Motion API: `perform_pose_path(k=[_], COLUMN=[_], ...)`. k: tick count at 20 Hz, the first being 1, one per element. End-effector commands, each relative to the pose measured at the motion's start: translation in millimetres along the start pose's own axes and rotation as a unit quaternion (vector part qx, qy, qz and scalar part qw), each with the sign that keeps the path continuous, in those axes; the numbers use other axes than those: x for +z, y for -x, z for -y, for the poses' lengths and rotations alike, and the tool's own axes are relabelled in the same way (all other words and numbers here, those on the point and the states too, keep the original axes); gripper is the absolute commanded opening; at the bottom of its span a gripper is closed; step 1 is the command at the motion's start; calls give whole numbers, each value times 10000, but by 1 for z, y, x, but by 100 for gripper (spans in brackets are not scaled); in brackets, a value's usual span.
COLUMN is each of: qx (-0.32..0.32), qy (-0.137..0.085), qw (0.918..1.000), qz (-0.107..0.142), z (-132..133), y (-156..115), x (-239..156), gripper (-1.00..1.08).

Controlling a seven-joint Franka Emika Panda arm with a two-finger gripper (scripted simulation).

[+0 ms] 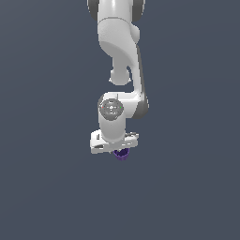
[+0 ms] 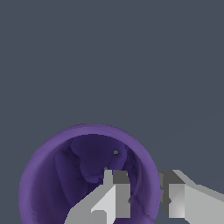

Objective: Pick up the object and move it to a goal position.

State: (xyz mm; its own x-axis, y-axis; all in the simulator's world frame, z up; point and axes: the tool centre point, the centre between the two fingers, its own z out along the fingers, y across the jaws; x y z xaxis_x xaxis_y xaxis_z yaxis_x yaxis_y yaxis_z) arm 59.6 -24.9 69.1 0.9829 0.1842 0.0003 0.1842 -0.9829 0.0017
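The purple cup [image 2: 65, 175] fills the lower part of the wrist view, round with a dark hollow inside. My gripper [image 2: 145, 179] straddles its wall: one finger [image 2: 116, 197] is inside the cup, the other finger [image 2: 177, 199] outside, with only a narrow gap between them, shut on the wall. In the exterior view the cup [image 1: 122, 154] peeks out just beneath the white hand [image 1: 114, 141]; the fingertips are hidden there.
The arm [image 1: 119, 51] reaches down from the top of the exterior view. A plain dark grey surface [image 1: 47, 187] lies all around. No goal marker shows.
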Motion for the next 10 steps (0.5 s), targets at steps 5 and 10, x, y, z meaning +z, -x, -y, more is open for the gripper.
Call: perform_pose_path(k=[5,10], qx=[0,0], qy=[0,0], qw=[10000,10000], qz=[0,0], z=[0,-6], y=[0,2], x=[0,-11], gripper=[-100,-100])
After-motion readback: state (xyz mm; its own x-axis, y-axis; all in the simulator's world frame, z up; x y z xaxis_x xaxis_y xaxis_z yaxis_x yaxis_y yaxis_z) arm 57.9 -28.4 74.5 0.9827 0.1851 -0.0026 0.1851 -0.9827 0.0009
